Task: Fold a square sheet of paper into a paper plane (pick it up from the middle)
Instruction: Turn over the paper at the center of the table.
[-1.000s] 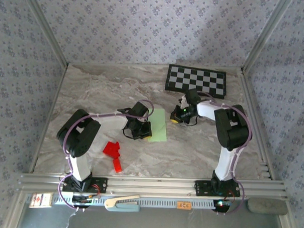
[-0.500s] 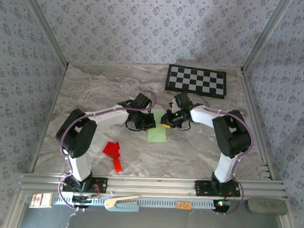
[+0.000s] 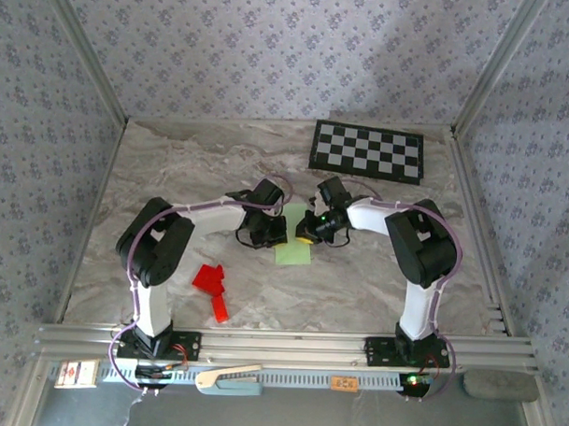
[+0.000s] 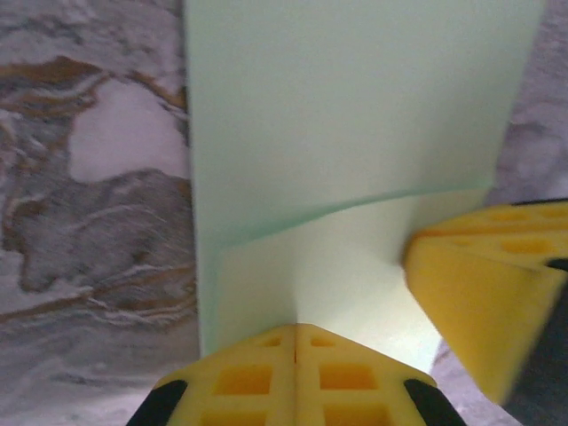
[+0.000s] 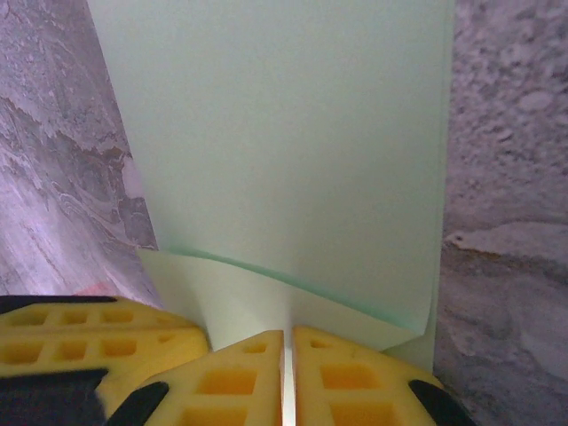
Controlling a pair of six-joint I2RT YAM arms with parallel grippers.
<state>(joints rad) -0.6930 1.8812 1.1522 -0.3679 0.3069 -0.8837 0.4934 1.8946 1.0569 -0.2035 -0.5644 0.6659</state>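
Now the sheet (image 3: 295,249) lies mid-table, with a raised fold showing in the wrist views. The left gripper (image 4: 295,342) is at its left side and the right gripper (image 5: 288,351) at its right. The left's fingers are pressed together and the right's slightly apart at the fold's edge, and I cannot tell whether either is pinching paper. A red shape (image 3: 212,285) lies near left and a checkerboard (image 3: 368,150) far right.

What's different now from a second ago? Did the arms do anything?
The right gripper swung left onto the green sheet, meeting the left gripper, which edged forward; both are now at its lifted fold. The sheet looks as wide as before, folded over. The red paper shape and checkerboard stayed put.
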